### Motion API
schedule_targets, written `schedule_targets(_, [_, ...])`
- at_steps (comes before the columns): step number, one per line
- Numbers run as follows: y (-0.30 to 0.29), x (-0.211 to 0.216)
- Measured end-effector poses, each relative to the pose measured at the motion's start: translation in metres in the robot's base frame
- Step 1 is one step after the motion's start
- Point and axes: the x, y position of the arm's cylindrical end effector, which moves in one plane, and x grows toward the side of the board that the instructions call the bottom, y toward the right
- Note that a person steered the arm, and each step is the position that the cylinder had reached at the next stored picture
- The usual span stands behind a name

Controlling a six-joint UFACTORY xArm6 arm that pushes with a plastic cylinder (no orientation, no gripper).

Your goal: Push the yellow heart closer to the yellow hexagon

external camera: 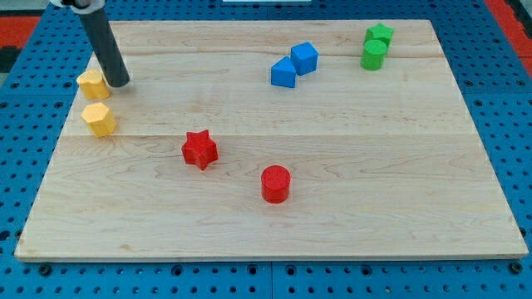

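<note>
Our tip (pixel 119 83): a bare rod end, it holds nothing; it rests on the board (pixel 332 208) at the view's upper left, just beside the yellow heart
Yellow heart (pixel 92 84): directly to the view's left of our tip, touching it or almost, we cannot tell which
Yellow hexagon (pixel 99 120): below our tip and a little to the view's left, near the heart with only a small gap between them
Why the tip stands so: we judge it is at the heart's side, so a push from the heart's top side is still needed to close the gap
Red star (pixel 199 149): down and to the view's right of our tip, well apart
Red cylinder (pixel 275 183): farther the same way
Blue blocks (pixel 294 65), green blocks (pixel 376 46): far to the view's right, out of the way
</note>
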Motion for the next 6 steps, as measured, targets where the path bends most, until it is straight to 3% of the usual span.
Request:
schedule_targets(1, [0.004,-0.056])
schedule_targets(2, [-0.022,-0.057])
schedule_targets(3, [-0.022,-0.018])
schedule_targets(4, [-0.007,-0.012])
schedule_targets(5, [0.007,-0.034])
schedule_targets(6, [-0.027,-0.038])
